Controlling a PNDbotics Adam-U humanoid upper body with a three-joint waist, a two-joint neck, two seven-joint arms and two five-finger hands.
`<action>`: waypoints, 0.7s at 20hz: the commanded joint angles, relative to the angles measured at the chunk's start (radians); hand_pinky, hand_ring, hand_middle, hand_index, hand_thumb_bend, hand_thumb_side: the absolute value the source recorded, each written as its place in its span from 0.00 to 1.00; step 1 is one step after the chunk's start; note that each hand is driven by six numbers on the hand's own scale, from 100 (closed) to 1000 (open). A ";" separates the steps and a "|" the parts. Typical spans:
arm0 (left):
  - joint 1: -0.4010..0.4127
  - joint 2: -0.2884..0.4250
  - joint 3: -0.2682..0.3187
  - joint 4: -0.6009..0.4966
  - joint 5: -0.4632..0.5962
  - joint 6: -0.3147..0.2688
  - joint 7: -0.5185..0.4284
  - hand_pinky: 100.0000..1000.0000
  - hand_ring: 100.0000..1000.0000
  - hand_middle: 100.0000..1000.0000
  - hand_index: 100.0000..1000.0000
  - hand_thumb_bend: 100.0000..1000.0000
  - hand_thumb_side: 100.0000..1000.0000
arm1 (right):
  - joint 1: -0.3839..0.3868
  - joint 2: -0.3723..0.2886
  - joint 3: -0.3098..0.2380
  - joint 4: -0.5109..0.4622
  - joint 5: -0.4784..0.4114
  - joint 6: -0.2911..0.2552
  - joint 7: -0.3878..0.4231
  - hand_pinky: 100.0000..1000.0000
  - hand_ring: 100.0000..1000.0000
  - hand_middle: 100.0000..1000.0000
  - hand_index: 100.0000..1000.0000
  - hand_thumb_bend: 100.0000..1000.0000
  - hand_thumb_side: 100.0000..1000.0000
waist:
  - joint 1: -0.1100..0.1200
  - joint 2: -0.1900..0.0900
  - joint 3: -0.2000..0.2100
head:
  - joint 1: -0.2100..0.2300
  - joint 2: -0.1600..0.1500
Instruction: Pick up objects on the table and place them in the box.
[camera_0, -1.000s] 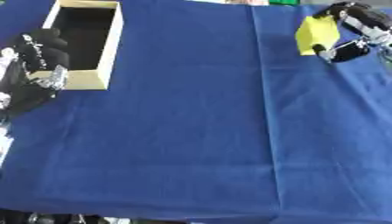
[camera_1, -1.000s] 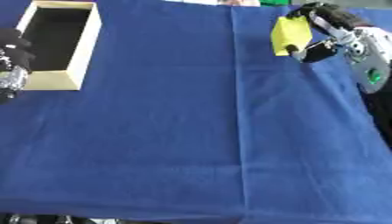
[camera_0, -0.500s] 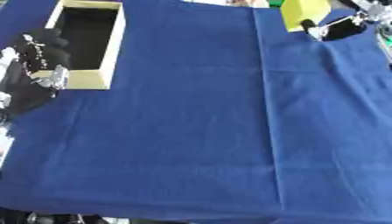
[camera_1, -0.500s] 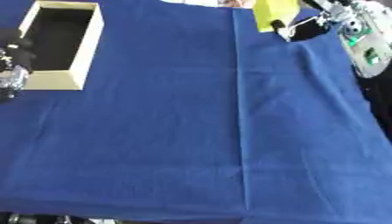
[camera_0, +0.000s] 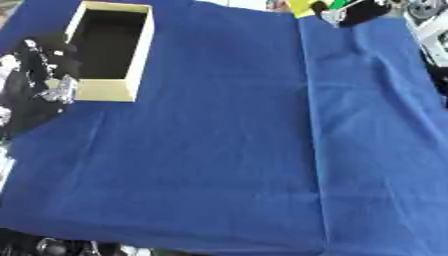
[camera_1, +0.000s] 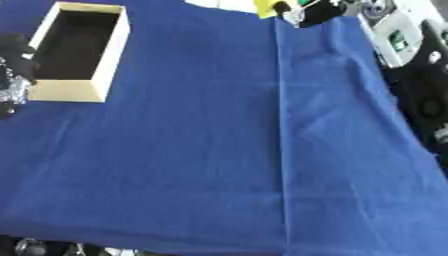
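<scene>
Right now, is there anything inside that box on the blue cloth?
The box looks empty: only a dark interior shows, though shadow could hide something small. The yellow object is still outside it, at the table's far edge, in the right robot hand.

The blue cloth (camera_0: 219, 150) lies bare — only the open box (camera_0: 108, 90) and the left hand (camera_0: 39, 80) just beside it crowd the left edge.

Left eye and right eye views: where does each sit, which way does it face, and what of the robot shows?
Left eye view: in the head, looking down at the blue cloth and box; left hand beside the box, right hand holding a yellow object at the far edge.
Right eye view: same head, same downward look, set slightly to the right; left hand barely in view.
Shared: cloth, box, both hands.
</scene>
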 joint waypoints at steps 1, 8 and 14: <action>-0.025 0.005 0.002 -0.026 0.010 -0.004 -0.003 0.53 0.64 0.65 0.81 0.00 0.11 | -0.039 0.007 -0.007 0.008 0.016 -0.003 0.005 0.86 0.65 0.29 0.50 0.01 0.00 | -0.002 -0.023 0.019 | -0.011 0.000; -0.052 -0.019 -0.001 -0.044 0.015 -0.009 -0.008 0.53 0.64 0.65 0.81 0.00 0.12 | -0.080 0.062 -0.013 0.067 0.054 -0.007 -0.002 0.86 0.66 0.31 0.52 0.00 0.00 | -0.033 -0.025 0.088 | -0.024 -0.016; -0.068 -0.041 0.000 -0.055 0.023 -0.014 -0.005 0.53 0.63 0.63 0.81 0.00 0.13 | -0.099 0.090 -0.012 0.086 0.072 -0.014 -0.006 0.87 0.66 0.32 0.53 0.00 0.00 | -0.054 -0.026 0.119 | -0.030 -0.024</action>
